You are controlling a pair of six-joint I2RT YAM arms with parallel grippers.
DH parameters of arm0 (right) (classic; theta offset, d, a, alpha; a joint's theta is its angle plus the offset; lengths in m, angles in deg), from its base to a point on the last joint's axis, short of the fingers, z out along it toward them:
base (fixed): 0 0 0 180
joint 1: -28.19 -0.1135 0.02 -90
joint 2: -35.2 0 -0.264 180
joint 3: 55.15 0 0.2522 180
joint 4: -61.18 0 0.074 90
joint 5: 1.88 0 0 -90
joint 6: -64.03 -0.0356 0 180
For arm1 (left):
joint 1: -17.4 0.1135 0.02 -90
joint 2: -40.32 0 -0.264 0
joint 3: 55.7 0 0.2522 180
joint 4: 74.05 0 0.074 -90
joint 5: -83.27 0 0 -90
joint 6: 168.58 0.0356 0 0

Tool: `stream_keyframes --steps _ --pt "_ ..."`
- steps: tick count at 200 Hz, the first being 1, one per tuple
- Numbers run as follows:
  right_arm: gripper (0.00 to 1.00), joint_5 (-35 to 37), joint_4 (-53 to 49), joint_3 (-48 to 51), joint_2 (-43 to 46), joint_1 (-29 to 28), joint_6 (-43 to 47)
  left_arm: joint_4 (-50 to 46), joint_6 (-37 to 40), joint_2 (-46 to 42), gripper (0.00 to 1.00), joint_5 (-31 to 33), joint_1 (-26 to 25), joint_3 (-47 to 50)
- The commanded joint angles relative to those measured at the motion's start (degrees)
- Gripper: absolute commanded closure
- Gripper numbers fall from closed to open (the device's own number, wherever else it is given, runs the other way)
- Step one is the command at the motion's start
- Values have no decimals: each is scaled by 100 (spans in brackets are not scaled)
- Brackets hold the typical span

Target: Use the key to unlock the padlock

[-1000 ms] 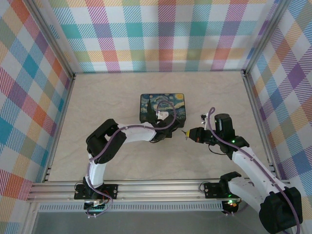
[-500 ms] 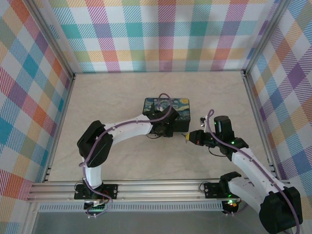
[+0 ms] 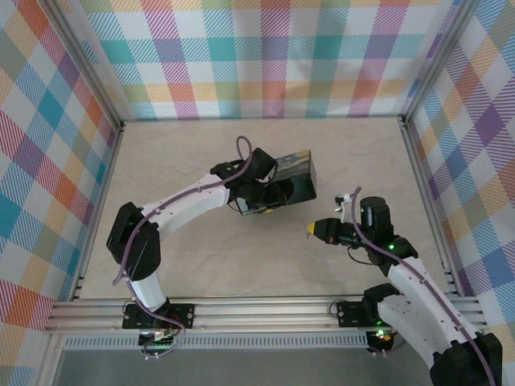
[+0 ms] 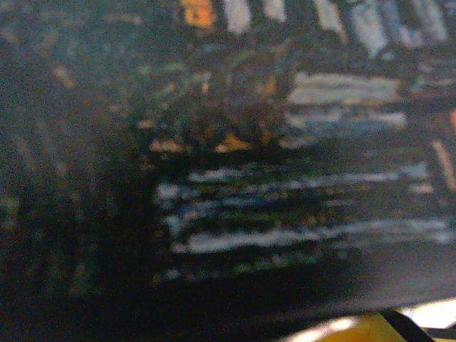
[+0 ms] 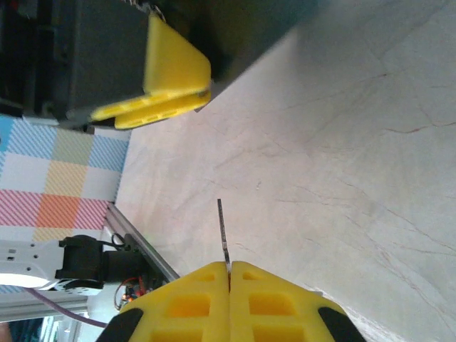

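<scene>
Now, nearest us, the right hand (image 3: 315,229) is pinched fully shut on the key (image 5: 222,231), with the thin blade sticking straight out ahead of it. That blade points up and left across the tabletop (image 3: 201,257) toward the box (image 3: 296,177). The box is a clear gap beyond, held tilted in the air by the left hand (image 3: 259,197), which I'd judge is clamped on its rim. The right wrist camera gives the blade and the gap, and the overhead gives the tilt. I can't make out the padlock, and on the left wrist camera the painted lid is just a blur.
</scene>
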Motion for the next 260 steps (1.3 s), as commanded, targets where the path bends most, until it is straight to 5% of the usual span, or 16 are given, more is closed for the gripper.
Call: stream_keyframes --steps 1,106,152,260 --pt "100 -284 715 208 62 16 -311 519 -814 -445 100 -660 103 -4" --pt "100 -171 2718 120 -463 -439 -64 1731 -2301 -1440 100 -897 395 1239" --pt "100 200 3075 -125 -1032 -1039 274 1768 -2380 -1610 100 -848 457 1370" --pt "100 275 3959 -113 -1634 -1063 454 1838 -2458 -1811 100 -901 544 1584"
